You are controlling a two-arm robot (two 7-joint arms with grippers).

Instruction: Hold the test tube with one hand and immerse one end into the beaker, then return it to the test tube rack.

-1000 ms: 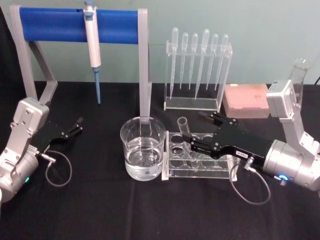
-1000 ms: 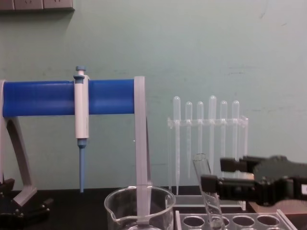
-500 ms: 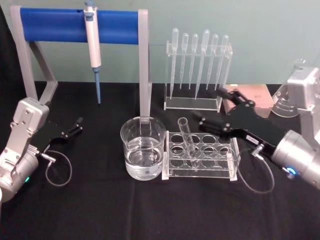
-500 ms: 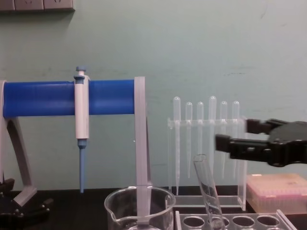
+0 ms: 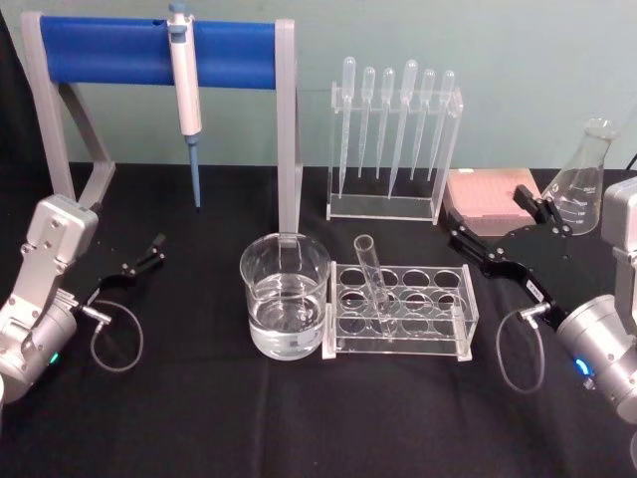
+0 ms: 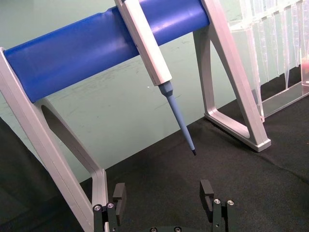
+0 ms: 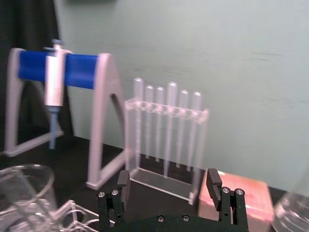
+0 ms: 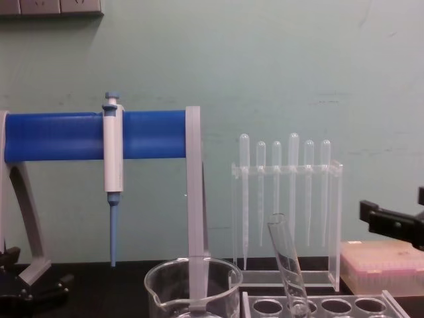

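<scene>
One test tube tilted in rack, right pincer released, left pincer released.

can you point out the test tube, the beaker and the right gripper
test tube (image 5: 375, 285): head view, middle of the leaning glass tube in the rack
beaker (image 5: 286, 267): head view, bare wall below the rim
right gripper (image 5: 490, 227): head view, midway between its open fingertips
</scene>
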